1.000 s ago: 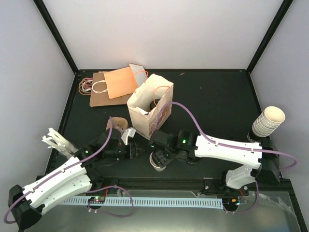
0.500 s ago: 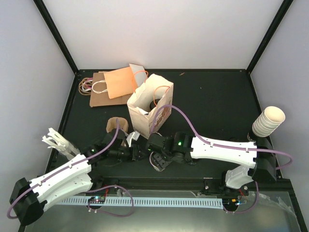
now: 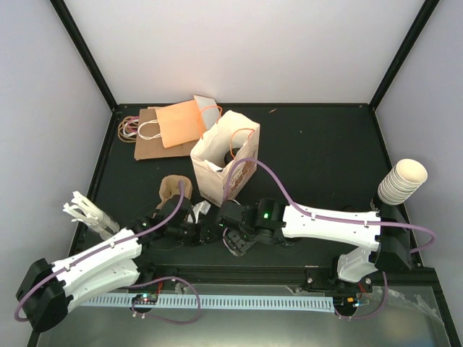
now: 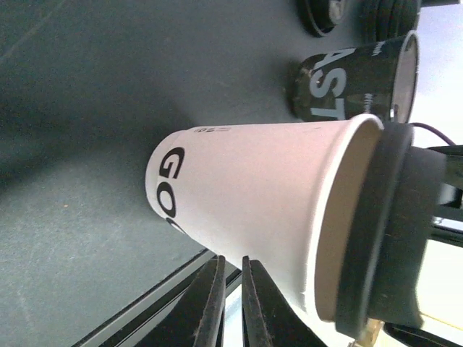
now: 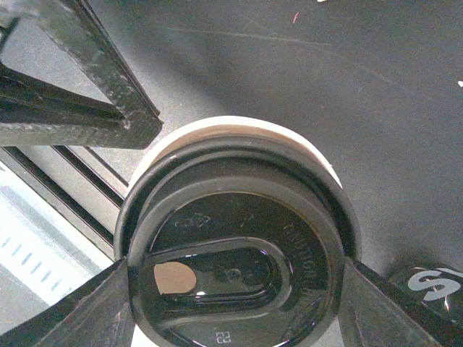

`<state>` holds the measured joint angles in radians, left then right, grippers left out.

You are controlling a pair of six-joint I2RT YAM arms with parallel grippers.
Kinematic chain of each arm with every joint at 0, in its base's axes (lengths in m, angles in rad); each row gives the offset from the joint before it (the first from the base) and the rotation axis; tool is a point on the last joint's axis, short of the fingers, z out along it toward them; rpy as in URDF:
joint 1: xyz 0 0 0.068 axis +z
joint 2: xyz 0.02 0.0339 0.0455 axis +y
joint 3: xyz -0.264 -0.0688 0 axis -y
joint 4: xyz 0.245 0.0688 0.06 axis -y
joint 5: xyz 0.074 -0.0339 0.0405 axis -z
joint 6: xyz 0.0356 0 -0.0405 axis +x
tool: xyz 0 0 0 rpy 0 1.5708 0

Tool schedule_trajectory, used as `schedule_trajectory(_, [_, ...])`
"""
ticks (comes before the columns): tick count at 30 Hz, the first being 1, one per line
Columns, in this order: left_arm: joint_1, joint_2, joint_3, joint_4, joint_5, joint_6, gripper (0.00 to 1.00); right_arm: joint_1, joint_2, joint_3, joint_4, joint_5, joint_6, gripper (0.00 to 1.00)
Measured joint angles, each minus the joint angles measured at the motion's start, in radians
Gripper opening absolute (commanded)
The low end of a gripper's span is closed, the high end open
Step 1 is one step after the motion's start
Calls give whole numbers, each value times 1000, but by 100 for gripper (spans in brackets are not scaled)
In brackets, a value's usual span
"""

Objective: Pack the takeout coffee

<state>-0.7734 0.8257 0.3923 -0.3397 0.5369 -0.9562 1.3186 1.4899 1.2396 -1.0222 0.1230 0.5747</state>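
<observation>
Tapered paper cup, glossy black lid

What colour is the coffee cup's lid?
Black; the lid shows best in the right wrist view.

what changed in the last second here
The left gripper reached further right, up to the takeout coffee cup, and its jaws closed nearly together beside it. The right gripper, clamped on the cup's black lid, carried it slightly left. The open paper bag, flat bags and cup stack stayed put.
</observation>
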Motion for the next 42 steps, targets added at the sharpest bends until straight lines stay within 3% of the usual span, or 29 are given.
schedule_trajectory(21, [0, 119, -16, 79, 26, 0, 10, 4, 34, 29, 1, -2, -54, 69])
schedule_trajectory(42, [0, 75, -16, 71, 16, 1, 10, 4, 40, 21, 30, -18, -123, 71])
